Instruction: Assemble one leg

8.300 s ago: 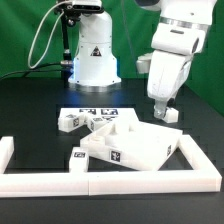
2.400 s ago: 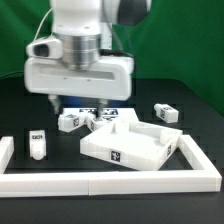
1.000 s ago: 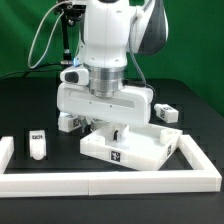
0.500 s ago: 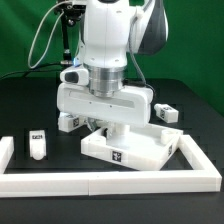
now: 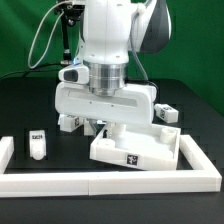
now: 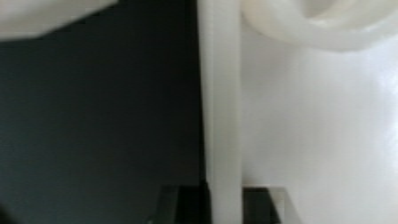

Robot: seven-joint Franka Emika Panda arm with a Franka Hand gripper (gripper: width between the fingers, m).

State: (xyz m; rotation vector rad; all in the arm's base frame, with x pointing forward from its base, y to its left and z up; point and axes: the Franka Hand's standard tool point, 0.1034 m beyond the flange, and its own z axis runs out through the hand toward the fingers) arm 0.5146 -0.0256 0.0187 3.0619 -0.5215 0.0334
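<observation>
The large white slab (image 5: 140,150) lies at the table's front centre, near the white fence. My gripper (image 5: 110,128) stands straight down over the slab's left edge. In the wrist view the slab's thin raised rim (image 6: 217,120) runs between my two dark fingers (image 6: 187,206), and my gripper (image 6: 222,206) is shut on it. One leg (image 5: 36,143) lies on its side at the exterior view's left. A second leg (image 5: 166,112) lies at the right behind the slab. A third leg (image 5: 68,121) lies left of my gripper, partly hidden.
A low white fence (image 5: 110,182) runs along the front, with short walls at the left (image 5: 5,150) and right (image 5: 198,155). The marker board (image 5: 92,113) is mostly hidden behind my gripper. My wide wrist body blocks the table's middle.
The slab has slid toward the exterior view's right and a little forward with my gripper on its rim. The legs have not moved in the last second.
</observation>
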